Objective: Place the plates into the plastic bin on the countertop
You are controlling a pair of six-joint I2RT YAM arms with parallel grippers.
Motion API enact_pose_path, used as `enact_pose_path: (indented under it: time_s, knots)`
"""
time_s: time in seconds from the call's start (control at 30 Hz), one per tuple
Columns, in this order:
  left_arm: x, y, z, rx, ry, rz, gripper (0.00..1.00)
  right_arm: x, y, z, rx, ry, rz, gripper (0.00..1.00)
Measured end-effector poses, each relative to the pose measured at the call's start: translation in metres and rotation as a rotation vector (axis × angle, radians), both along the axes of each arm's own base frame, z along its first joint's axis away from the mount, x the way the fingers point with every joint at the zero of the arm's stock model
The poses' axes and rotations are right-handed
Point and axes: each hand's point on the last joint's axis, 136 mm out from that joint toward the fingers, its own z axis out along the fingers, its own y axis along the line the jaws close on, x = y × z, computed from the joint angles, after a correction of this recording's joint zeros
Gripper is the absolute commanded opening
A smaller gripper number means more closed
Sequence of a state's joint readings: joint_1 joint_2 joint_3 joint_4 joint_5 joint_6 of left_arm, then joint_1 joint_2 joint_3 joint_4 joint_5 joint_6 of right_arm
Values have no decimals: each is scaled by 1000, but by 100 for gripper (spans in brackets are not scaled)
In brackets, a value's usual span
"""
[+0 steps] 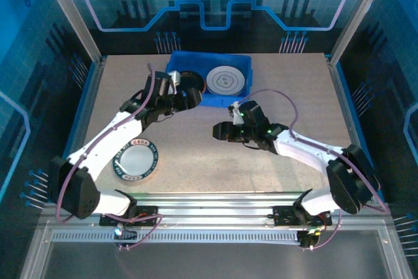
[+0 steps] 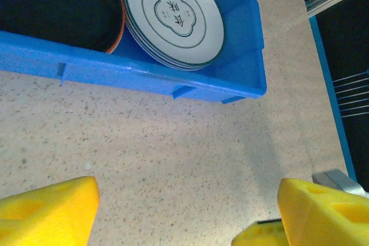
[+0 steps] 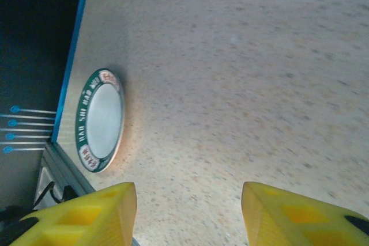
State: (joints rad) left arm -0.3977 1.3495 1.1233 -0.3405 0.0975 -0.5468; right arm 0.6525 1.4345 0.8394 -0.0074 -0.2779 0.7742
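Left gripper (image 2: pixel 184 211): jaws wide, empty, just short of the bin (image 2: pixel 144 76) | right gripper (image 3: pixel 189 211): half-spread, empty, facing the green-rimmed plate (image 3: pixel 101 120) on the countertop (image 1: pixel 261 174), likely next | bin: white plates (image 2: pixel 176 15) stacked beside black plate (image 2: pixel 52 10), saving room

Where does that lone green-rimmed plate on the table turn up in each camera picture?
Top external: the green-rimmed plate lies lower left, beside the left arm.
Right wrist: the plate sits at left centre, near the table's blue edge.
Left wrist: this camera faces the blue bin and its stacked plates.
Shared landmark: the speckled countertop, under everything in all three.
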Motion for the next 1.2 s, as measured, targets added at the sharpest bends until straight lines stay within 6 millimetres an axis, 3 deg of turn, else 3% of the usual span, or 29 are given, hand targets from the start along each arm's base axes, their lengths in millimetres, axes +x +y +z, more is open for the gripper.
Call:
enact_pose_path:
  time_s: [0.23,0.5,0.7,0.9,1.2]
  knots:
    - [-34,22,10,-30,-30,33,91,-1,42,2,32,25,108,50]
    - [-35,68,10,-177,4,173,91,-4,85,-13,89,113,168,42]
    - [-28,65,16,-231,-17,168,91,2,122,-26,128,197,201,41]
    - [-24,63,2,-245,10,175,91,-6,164,-37,148,254,259,41]
    - [-14,63,-1,-256,3,178,91,-5,190,-62,145,334,271,40]
